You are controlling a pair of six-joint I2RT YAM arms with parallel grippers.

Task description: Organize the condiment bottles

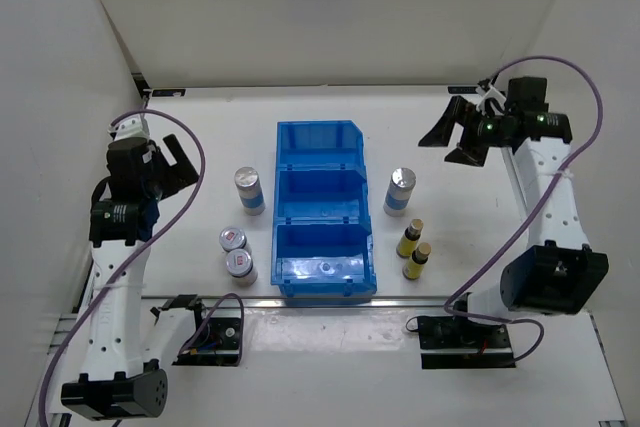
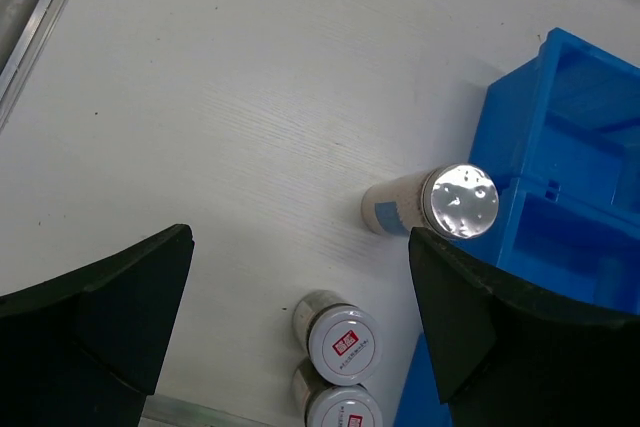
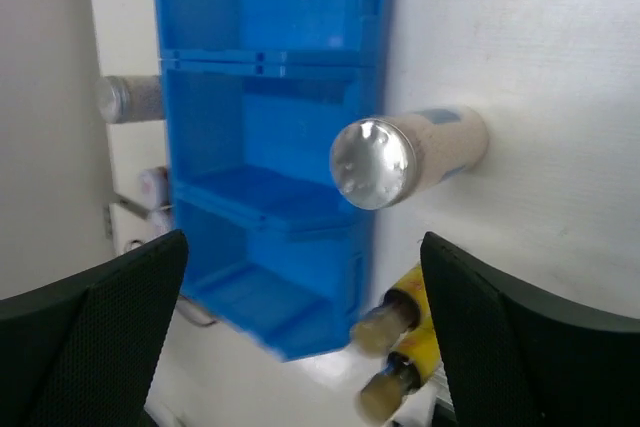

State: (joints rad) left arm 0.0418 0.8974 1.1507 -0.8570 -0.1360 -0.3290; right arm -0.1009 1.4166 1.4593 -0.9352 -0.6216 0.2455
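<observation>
Six condiment bottles stand on the table around the blue bin [image 1: 318,152]. Left of it are a tall white-and-blue bottle [image 1: 249,190] [image 2: 440,202] and two squat silver-topped bottles [image 1: 233,240] [image 1: 240,266] [image 2: 340,339]. To its right stand a second tall bottle [image 1: 399,191] [image 3: 410,157] and two slim yellow bottles [image 1: 410,238] [image 1: 417,260] [image 3: 395,312]. My left gripper [image 1: 185,165] [image 2: 300,237] hangs open above the table, left of the left-hand bottles. My right gripper [image 1: 450,142] [image 3: 303,237] is open, raised at the far right. Neither holds anything.
The bin's three compartments [image 3: 270,147] hold no bottles. White walls close in the table at the back and sides. A metal strip [image 1: 330,299] runs along the near edge, with the arm bases and cables in front of it.
</observation>
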